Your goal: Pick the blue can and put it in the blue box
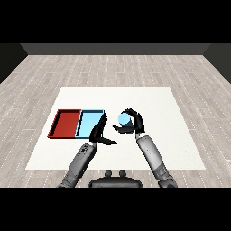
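I see the blue can [122,119] cupped in my right hand [134,122], fingers arching over its top and thumb curled beneath, just right of the light blue tray [90,122]. My left hand [98,132] hangs relaxed, fingers straight, beside that tray's near corner.

A white table [158,149] carries a red tray [66,123] beside a light blue tray [88,121].

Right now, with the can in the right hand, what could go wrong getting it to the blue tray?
The left hand sits between the can and the blue tray, so the right hand might bump it crossing over. The red tray touches the blue one, so overshooting could land the can there.
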`<state>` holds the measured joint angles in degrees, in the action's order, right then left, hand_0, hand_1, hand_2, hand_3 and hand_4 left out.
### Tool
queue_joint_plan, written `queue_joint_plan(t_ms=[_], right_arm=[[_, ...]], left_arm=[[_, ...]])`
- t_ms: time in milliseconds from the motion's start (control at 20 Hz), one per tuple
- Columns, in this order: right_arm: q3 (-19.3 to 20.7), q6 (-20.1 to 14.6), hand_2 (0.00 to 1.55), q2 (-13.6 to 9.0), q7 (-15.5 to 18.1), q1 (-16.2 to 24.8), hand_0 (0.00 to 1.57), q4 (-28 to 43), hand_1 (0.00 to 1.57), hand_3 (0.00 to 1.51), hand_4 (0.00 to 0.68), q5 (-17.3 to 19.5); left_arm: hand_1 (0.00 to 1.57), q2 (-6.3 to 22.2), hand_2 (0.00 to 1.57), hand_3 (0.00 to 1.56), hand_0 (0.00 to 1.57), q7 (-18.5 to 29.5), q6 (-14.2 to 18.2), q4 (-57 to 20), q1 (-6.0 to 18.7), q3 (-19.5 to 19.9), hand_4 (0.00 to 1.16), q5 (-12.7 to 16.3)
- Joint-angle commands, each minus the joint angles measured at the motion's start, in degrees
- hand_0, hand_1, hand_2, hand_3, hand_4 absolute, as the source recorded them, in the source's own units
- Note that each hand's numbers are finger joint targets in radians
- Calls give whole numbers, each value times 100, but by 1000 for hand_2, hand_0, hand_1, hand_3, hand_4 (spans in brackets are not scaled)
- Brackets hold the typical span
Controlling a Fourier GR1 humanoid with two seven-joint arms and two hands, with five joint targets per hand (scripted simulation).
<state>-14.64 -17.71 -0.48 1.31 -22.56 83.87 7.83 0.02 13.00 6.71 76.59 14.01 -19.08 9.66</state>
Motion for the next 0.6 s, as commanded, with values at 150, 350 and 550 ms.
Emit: queue_joint_plan(t_ms=[150, 350, 550], right_arm=[[-92, -50, 1467, 47, 128, -224, 1480, -171, 1480, 1400, 603, -118], [-175, 105, 1464, 47, 591, 130, 1488, -222, 1488, 1396, 616, -316], [-201, -106, 1457, 47, -77, -313, 1475, -66, 1475, 1391, 606, -175]], left_arm=[[0, -2, 0, 0, 0, 271, -79, -460, 74, -15, 0, 269], [0, -2, 0, 0, 0, -55, 545, -161, 104, -550, 0, 480], [0, -2, 0, 0, 0, 273, 528, -789, 464, -522, 0, 730]])
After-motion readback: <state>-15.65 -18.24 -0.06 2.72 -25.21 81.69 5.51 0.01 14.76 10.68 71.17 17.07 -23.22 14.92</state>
